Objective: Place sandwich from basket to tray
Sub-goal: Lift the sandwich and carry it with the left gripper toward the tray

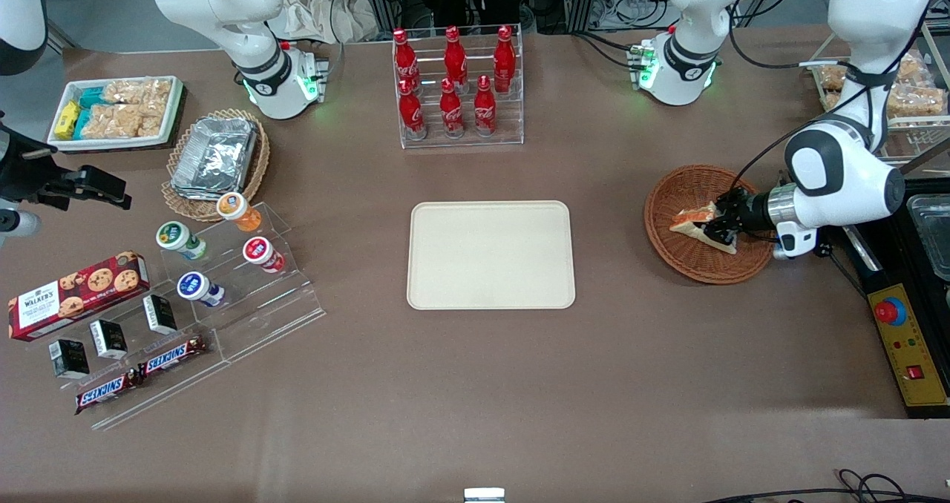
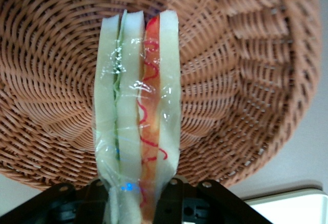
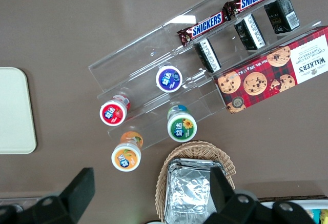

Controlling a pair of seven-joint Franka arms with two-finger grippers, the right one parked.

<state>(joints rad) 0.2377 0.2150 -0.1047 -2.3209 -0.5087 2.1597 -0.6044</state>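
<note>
Gripping the sandwich (image 1: pixel 698 219), the jaws (image 1: pixel 718 230) of the left arm are closed on it inside the basket (image 1: pixel 686 265), toward the working arm's end of the table (image 1: pixel 475 384). Front view: wedge sits over the basket floor, apparently lifted a little, though contact with the wicker cannot be ruled out. Tray (image 1: pixel 490 254) lies bare at mid-table, well apart from the basket.

Orientation. Wrist view shows the sandwich (image 2: pixel 137 116) edge-on: cut face with bread slices and the green and orange-red fillings turned to the camera, layers running up the picture from the jaws. Long axis runs across the reach of the fingers, roughly level with the table. In the front view the free end points away from the arm, toward the tray. Hold is at one end only; most of the wedge hangs out unsupported.

Risks, as judged:
- Soft bread under clear film. Pinch at one end may let the free end droop or the slices splay; film looks slick, so slip is possible on a quick swing.
- Basket (image 2: pixel 246 80) rim rises around the wedge. Moving sideways before enough lift could catch the free end on the wicker and twist it out of the grip, or drag the basket.
- Too hard a squeeze would crush the layers.
- Release on the tray from height, with the wedge on edge, may let it topple or roll off the low rim.
</note>
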